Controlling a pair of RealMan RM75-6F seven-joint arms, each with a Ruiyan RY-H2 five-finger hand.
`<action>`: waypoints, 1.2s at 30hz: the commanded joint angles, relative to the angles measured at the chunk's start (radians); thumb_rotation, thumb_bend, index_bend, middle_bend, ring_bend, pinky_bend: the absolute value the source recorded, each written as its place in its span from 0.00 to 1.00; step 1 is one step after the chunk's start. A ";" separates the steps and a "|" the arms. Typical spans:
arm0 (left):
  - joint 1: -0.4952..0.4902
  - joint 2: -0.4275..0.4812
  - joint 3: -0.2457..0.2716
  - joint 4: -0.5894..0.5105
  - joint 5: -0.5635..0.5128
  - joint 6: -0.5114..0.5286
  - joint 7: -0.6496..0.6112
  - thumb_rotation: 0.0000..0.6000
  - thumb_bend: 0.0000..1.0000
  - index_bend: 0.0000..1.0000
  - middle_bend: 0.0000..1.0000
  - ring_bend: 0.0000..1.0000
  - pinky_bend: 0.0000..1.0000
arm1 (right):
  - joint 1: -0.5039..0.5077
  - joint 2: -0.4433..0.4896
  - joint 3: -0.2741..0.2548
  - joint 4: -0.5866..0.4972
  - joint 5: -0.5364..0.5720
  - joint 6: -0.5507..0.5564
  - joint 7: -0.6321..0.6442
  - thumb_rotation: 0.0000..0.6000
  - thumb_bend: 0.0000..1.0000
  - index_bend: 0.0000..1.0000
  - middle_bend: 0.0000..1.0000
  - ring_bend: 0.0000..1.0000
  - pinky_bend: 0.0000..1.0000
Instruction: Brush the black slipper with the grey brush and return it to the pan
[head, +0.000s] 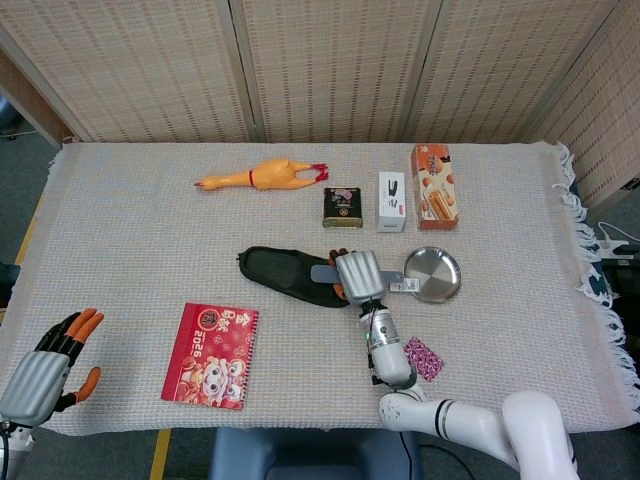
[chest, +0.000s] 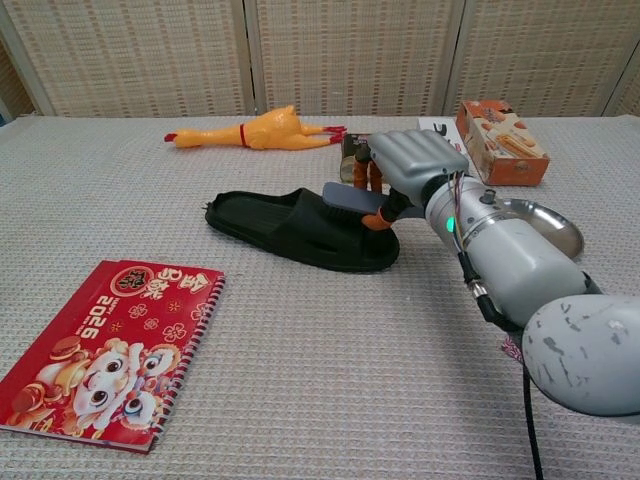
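Observation:
The black slipper (head: 285, 272) (chest: 290, 230) lies flat in the middle of the table, toe end to the right. My right hand (head: 358, 275) (chest: 410, 165) grips the grey brush (head: 328, 272) (chest: 345, 198) and holds its head down on the slipper's right end. The brush handle, with a white tag (head: 405, 284), sticks out to the right toward the round metal pan (head: 434, 274) (chest: 545, 226). My left hand (head: 45, 365) hangs open near the table's front left corner, holding nothing.
A red notebook (head: 212, 354) (chest: 105, 350) lies front left. At the back lie a rubber chicken (head: 262, 176), a dark tin (head: 342, 207), a white box (head: 391, 201) and an orange box (head: 435, 186). A pink packet (head: 423, 358) lies near the front right.

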 joint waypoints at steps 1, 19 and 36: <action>-0.003 -0.002 -0.001 0.000 -0.004 -0.007 0.002 1.00 0.48 0.00 0.00 0.00 0.13 | -0.002 0.015 0.005 -0.015 0.019 -0.015 -0.016 1.00 0.29 0.90 0.62 0.60 0.86; 0.003 -0.004 -0.001 -0.001 -0.008 0.000 0.017 1.00 0.48 0.00 0.00 0.00 0.13 | -0.092 0.320 -0.018 -0.225 -0.061 0.050 -0.024 1.00 0.29 0.90 0.62 0.60 0.86; -0.025 -0.034 -0.011 -0.008 -0.039 -0.061 0.080 1.00 0.48 0.00 0.00 0.00 0.13 | -0.241 0.431 -0.222 -0.069 -0.136 -0.037 0.126 1.00 0.29 0.90 0.62 0.60 0.86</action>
